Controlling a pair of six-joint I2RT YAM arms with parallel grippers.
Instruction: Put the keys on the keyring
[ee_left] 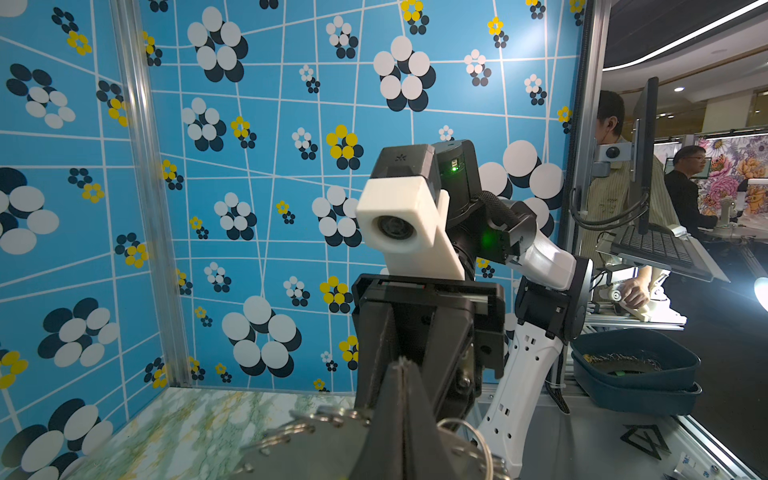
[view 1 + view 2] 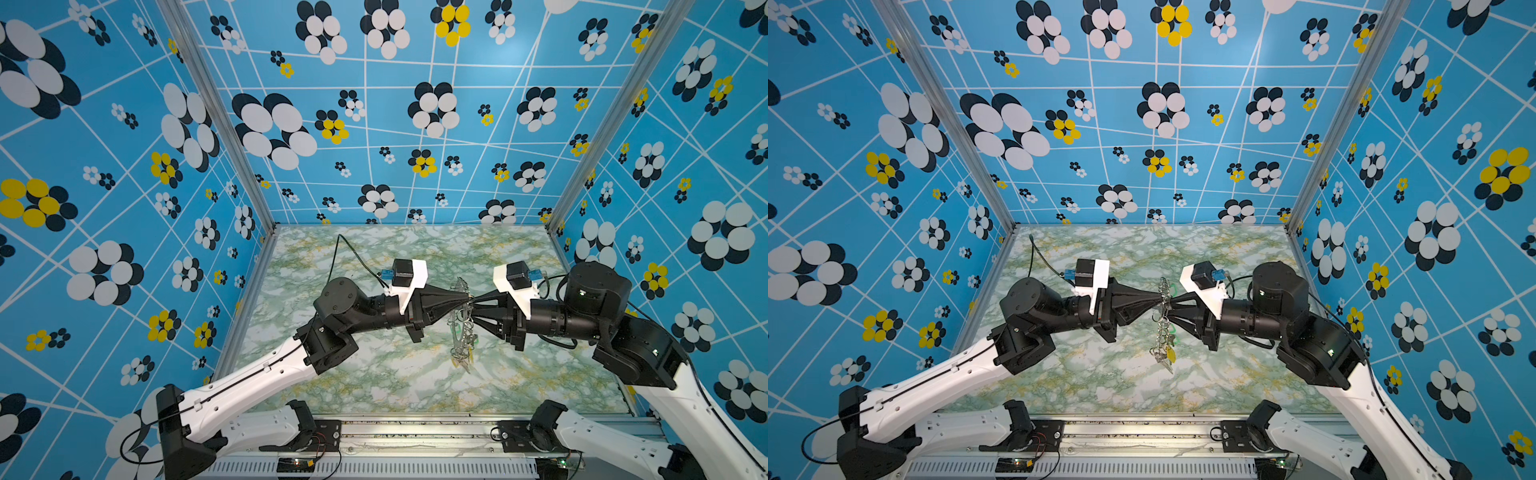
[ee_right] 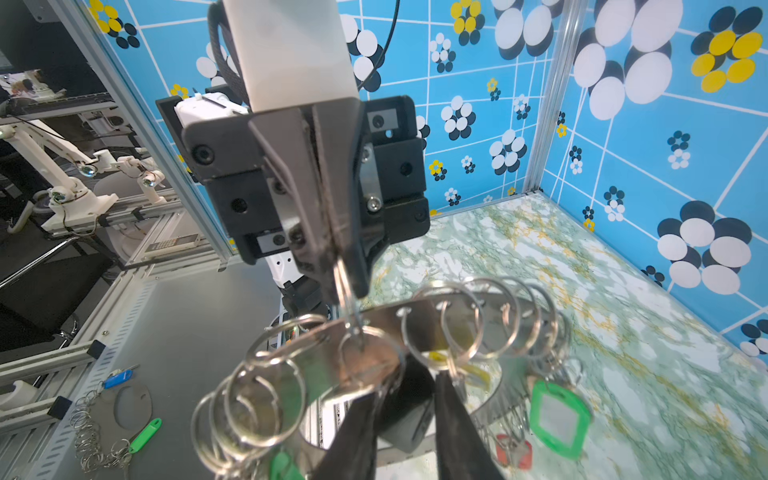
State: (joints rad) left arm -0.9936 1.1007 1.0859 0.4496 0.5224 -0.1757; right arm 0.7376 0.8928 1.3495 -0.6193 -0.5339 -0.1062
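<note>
Left hand [image 3: 347,286]: clamped shut on keyring [image 3: 419,328] loop.
Right hand [image 3: 409,390]: parted at the keyring; grip cannot be told.
Keyring: held edge-on, far to near, just left of right hand.

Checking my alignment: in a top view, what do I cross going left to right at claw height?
White left wrist camera housing, black left claw, large flat grey metal keyring held edge-on, black right claw, white right wrist camera housing.
</note>
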